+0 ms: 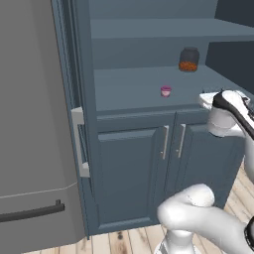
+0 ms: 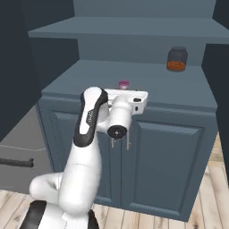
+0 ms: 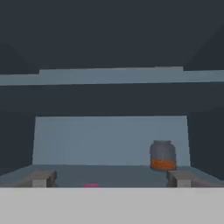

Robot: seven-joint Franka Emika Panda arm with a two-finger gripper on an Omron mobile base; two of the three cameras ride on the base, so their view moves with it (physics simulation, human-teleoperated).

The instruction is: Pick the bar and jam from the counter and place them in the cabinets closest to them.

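Jam (image 1: 165, 91) sits free on shelf — gripper (image 3: 109, 178) wide open, empty.

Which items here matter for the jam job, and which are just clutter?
Job:
- jam, already on the shelf
- cabinet with open shelves
- gripper, open, near the shelf edge

Just there:
- dark jar, orange contents
- fridge
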